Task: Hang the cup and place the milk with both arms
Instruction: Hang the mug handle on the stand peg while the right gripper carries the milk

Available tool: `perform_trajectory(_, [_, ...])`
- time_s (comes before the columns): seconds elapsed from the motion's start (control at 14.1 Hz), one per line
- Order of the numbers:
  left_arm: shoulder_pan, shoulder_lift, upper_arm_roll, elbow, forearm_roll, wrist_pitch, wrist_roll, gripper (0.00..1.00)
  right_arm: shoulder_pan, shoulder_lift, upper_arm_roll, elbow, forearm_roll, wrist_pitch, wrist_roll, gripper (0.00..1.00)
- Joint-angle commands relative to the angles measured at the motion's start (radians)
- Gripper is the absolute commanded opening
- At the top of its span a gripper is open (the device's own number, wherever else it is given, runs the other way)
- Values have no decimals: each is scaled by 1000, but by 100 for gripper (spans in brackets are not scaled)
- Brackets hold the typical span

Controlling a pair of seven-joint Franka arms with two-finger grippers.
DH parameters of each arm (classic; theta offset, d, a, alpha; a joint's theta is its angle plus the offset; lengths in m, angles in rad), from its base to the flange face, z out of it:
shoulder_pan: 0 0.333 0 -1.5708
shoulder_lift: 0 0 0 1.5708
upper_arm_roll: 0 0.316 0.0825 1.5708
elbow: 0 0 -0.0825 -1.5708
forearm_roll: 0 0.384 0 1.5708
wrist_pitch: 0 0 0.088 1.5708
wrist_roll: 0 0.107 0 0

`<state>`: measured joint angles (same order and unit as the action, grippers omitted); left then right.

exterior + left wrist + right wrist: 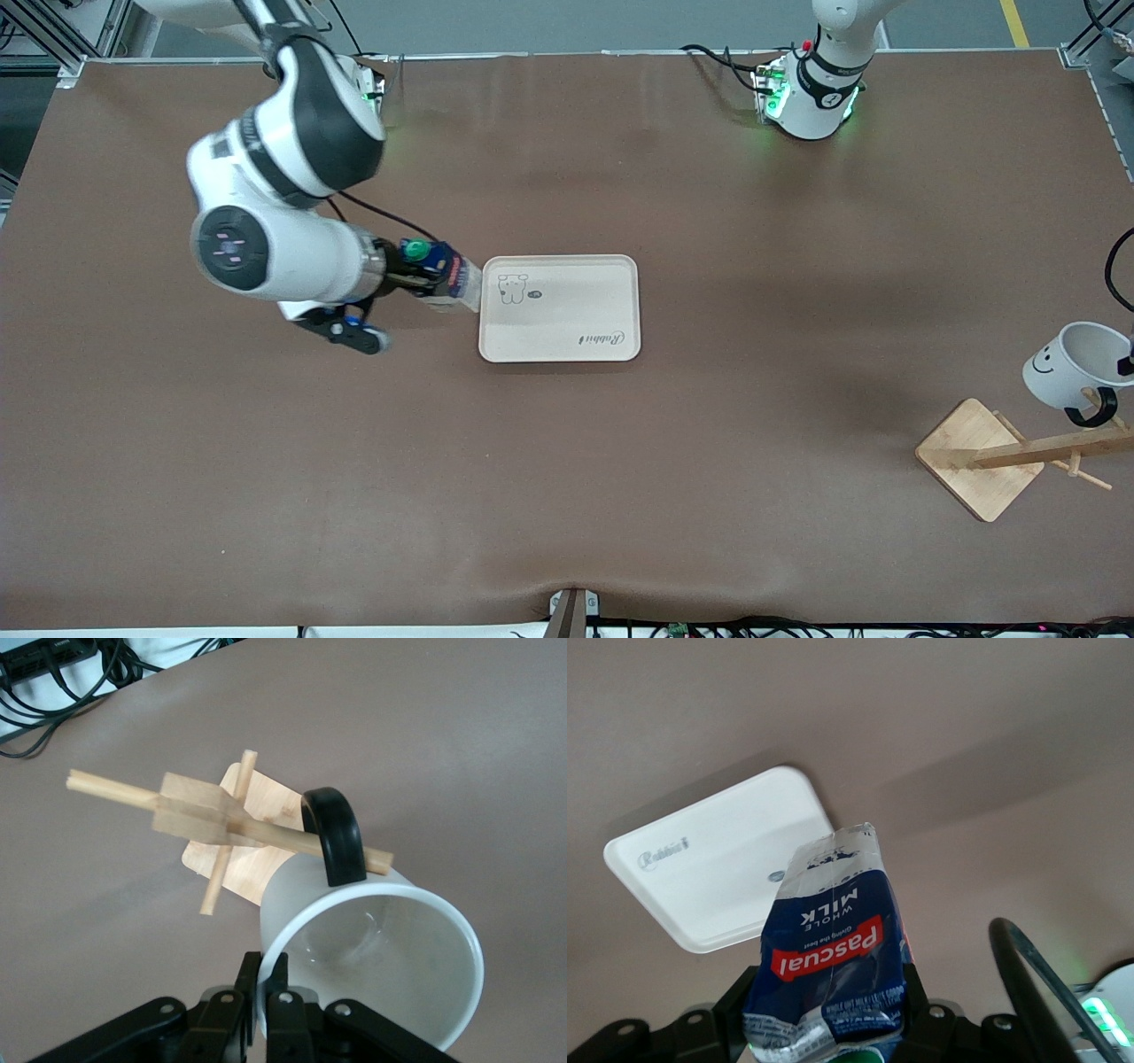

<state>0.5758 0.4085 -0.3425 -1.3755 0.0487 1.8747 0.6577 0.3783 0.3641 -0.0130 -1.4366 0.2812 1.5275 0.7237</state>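
My right gripper [418, 276] is shut on the milk [445, 275], a dark blue carton with a green cap, held tilted in the air beside the white tray [567, 341], at the tray's edge toward the right arm's end. In the right wrist view the milk [833, 943] sits between the jaws with the tray [709, 877] beyond it. My left gripper [264, 979] is shut on the rim of the white cup [381, 948]. The cup [1067, 361] with its smiley face hangs tilted over the wooden rack [1019, 454]. Its black handle [335, 835] is around a peg of the rack [221, 819].
The tray lies in the middle of the brown table and bears a small drawing and the word Rabbit. The rack's square wooden base [974, 461] stands toward the left arm's end, near the front camera. Cables lie at the table's edge [53, 673].
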Motion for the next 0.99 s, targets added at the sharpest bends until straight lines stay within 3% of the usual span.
perform_trajectory(0.0, [7,47,-3,65,-16,1,45,0,-61,-118,8,-117,-86,-14,-67,0])
perform_trajectory(0.21, [10,59,-3,75,-16,18,36,1,-146,-201,8,-235,-92,5,-188,0])
perform_trajectory(0.28, [3,58,-3,76,-15,23,31,31,-191,-218,8,-263,-96,6,-235,0])
perform_trajectory(0.36, [1,58,-4,76,-16,23,28,93,-232,-238,8,-284,-103,9,-309,0])
perform_trajectory(0.43, [-1,53,-6,73,-16,17,28,100,-264,-250,7,-298,-120,10,-369,0])
perform_trajectory(0.64, [-1,15,-15,59,-3,-12,-28,100,-370,-255,8,-300,-166,34,-498,0])
perform_trajectory(0.92, [-22,-46,-50,56,-3,-147,-373,100,-465,-272,8,-405,-263,129,-590,0])
